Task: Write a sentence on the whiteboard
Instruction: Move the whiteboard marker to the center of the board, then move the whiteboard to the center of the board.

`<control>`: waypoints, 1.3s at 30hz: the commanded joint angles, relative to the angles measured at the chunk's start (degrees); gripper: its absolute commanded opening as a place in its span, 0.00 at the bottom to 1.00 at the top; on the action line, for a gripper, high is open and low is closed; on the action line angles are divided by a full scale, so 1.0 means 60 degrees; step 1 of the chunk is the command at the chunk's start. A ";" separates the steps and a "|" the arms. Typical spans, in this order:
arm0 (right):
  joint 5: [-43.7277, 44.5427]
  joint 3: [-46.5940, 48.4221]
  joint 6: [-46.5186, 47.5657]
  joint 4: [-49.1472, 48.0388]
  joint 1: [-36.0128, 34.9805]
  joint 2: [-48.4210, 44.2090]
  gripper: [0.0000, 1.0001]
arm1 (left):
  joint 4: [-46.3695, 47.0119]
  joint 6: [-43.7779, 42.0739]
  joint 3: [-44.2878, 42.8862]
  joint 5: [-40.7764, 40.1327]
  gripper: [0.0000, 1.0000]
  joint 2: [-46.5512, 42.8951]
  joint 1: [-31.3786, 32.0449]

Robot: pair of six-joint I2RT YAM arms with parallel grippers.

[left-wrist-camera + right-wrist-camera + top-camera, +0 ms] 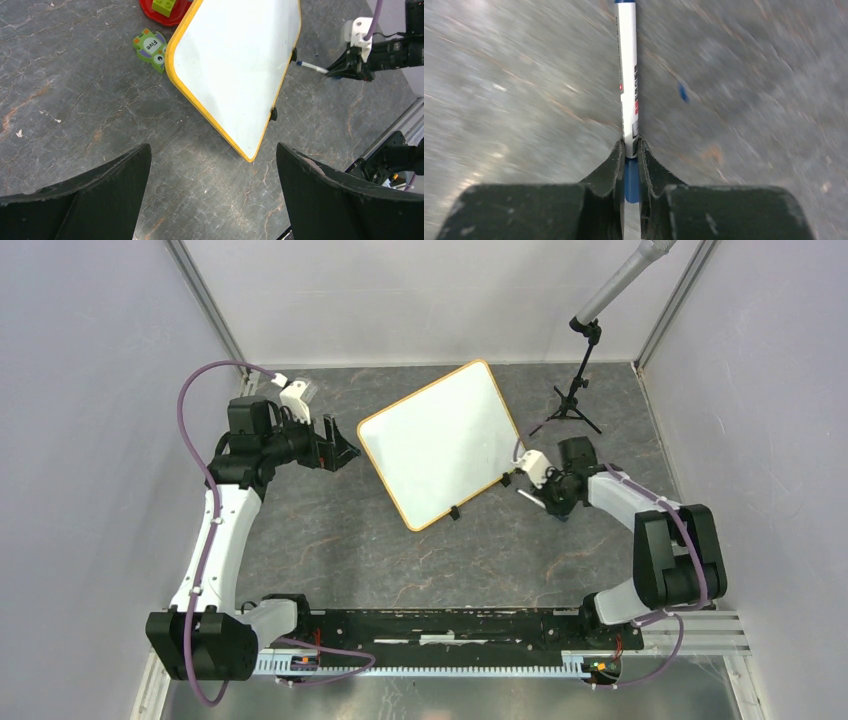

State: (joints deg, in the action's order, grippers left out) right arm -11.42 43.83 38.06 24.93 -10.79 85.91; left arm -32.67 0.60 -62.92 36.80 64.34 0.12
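Right wrist view, blurred: right gripper (629, 146) clamps a white marker (627, 75) by its tail, the blank whiteboard (435, 440) out of view just ahead of its tip. With left gripper (212, 150) spread open, pressing could shove the board; cap possibly on.

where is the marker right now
The marker is clamped in the right gripper, right of centre in the top view, its free end close by the whiteboard edge with the black clips.

The whiteboard (435, 440) is plain white with a yellow-orange rim and black clips (455, 512); the table (330, 550) is dark grey, veined pale and rust; the marker (628, 75) is white with blue ends; the toy (150, 47) green, the plate (169, 19) red
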 commanded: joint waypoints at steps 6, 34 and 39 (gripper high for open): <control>0.0766 0.0148 0.1137 0.1624 0.2325 0.0709 0.12 | 0.0184 0.0111 -0.0002 0.0291 1.00 -0.0143 -0.0005; -0.0536 0.2570 -0.2479 -0.1236 -0.0948 0.1626 0.47 | 0.0127 0.0566 -0.0551 -0.0484 1.00 0.0056 -0.0005; -0.0631 0.2719 -0.2756 -0.1323 -0.1215 0.1998 0.46 | 0.0137 0.0585 -0.0603 -0.0621 1.00 0.0098 0.0004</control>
State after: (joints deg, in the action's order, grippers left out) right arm -15.35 57.54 24.43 20.08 -16.88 97.10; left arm -32.71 2.15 -63.96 34.20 64.86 0.12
